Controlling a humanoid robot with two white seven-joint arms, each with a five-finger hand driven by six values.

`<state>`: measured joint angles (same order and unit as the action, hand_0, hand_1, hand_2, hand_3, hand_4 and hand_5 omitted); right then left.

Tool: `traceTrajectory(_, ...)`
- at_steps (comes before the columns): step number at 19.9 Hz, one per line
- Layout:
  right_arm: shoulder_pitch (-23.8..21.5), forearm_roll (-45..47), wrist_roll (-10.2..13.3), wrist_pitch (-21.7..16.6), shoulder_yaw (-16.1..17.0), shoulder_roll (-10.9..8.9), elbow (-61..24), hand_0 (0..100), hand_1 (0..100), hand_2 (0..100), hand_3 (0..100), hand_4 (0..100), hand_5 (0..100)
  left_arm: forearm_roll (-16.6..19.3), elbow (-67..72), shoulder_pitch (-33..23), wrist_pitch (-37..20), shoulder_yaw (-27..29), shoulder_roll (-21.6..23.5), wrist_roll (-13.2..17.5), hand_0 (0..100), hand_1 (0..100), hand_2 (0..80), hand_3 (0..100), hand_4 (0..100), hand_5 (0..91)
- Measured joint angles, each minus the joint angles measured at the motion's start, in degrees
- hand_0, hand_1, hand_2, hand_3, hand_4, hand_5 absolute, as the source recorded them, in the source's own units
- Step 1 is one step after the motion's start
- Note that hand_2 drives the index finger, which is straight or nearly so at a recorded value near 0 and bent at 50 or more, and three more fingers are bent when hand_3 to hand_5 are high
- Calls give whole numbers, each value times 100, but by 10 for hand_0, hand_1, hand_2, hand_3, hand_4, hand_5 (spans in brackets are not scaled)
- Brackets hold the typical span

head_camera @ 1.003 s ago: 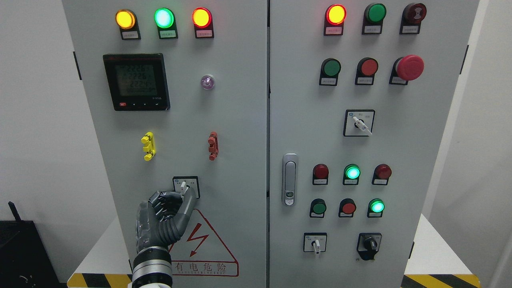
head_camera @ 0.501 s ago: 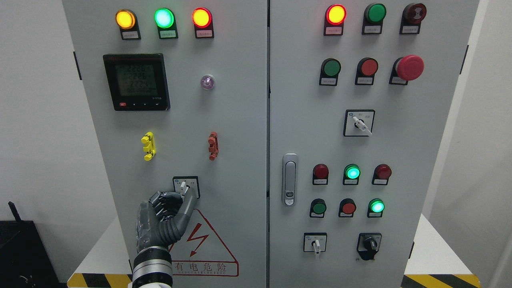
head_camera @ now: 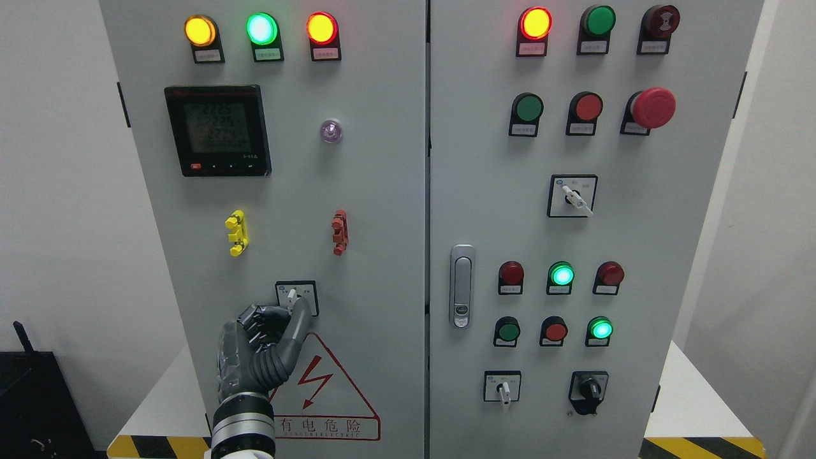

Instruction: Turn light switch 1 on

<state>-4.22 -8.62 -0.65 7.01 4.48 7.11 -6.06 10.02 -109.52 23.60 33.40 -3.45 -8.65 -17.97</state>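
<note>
The light switch (head_camera: 291, 294) is a small white rotary knob on a black-framed plate, low on the left cabinet door (head_camera: 376, 191). Its lever points up, leaning slightly left. My left hand (head_camera: 294, 308) comes up from the bottom edge and sits right under the plate. Its thumb (head_camera: 301, 315) presses against the knob's right side, and the curled fingers (head_camera: 262, 316) close in from the lower left. The hand hides the knob's base. My right hand does not show.
Above the switch are a red terminal block (head_camera: 340, 232), a yellow one (head_camera: 236, 233) and a digital meter (head_camera: 217, 130). A red warning triangle (head_camera: 322, 389) sits below. The right door carries a handle (head_camera: 462, 285), indicator lamps, push buttons and more rotary switches (head_camera: 572, 196).
The thumb tip has stayed in place against the knob. The lever's angle looks unchanged, and the meter digits flickered.
</note>
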Motion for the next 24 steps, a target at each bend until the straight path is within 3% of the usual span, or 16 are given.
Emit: traceTrajectory(24,0,2,2,0,0,1,0,303,0,0,0,0,0,-12,13,11,5,-43,-2,-19,586,571,610,696,735,605)
